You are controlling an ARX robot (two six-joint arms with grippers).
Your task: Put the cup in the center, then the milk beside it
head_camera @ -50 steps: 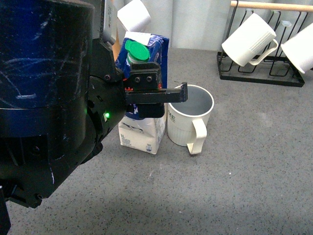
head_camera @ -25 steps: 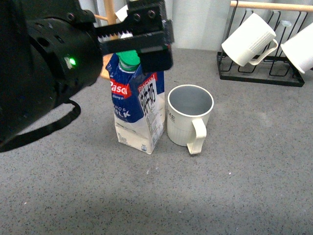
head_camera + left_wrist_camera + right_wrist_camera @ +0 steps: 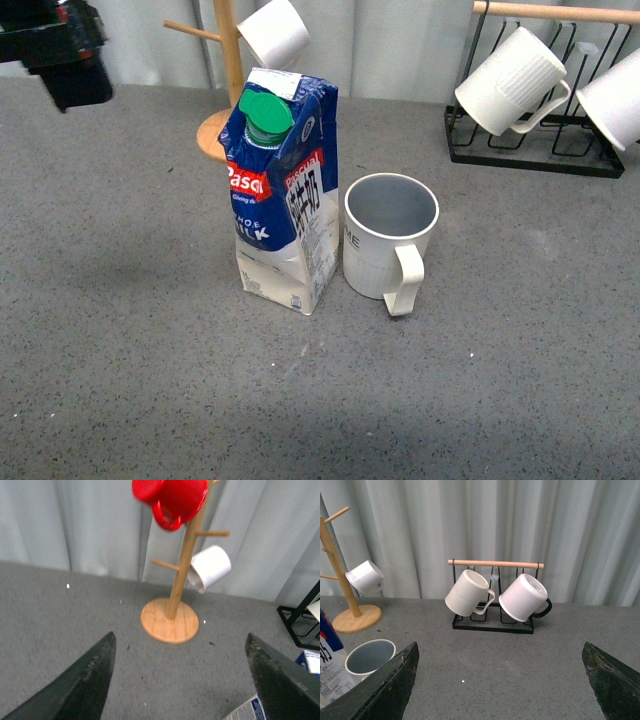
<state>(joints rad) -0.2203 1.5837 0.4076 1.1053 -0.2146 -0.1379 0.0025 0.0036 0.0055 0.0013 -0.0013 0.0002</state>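
Milk carton and cup standing side by side on the grey table, both grippers empty.

The milk (image 3: 283, 205) stands upright near the middle of the table (image 3: 150, 380), its green cap (image 3: 266, 112) on; the cup (image 3: 389, 240) stands just to its right, very close or touching, handle toward the camera. The left gripper (image 3: 180, 680) is raised far left, fingers (image 3: 85, 680) spread wide and holding nothing, facing the wooden mug tree (image 3: 172, 610) with a red mug (image 3: 172, 497) and a white mug (image 3: 210, 569). The right gripper (image 3: 502, 680) is likewise wide open and empty, facing the black rack (image 3: 492, 617) of two mugs.
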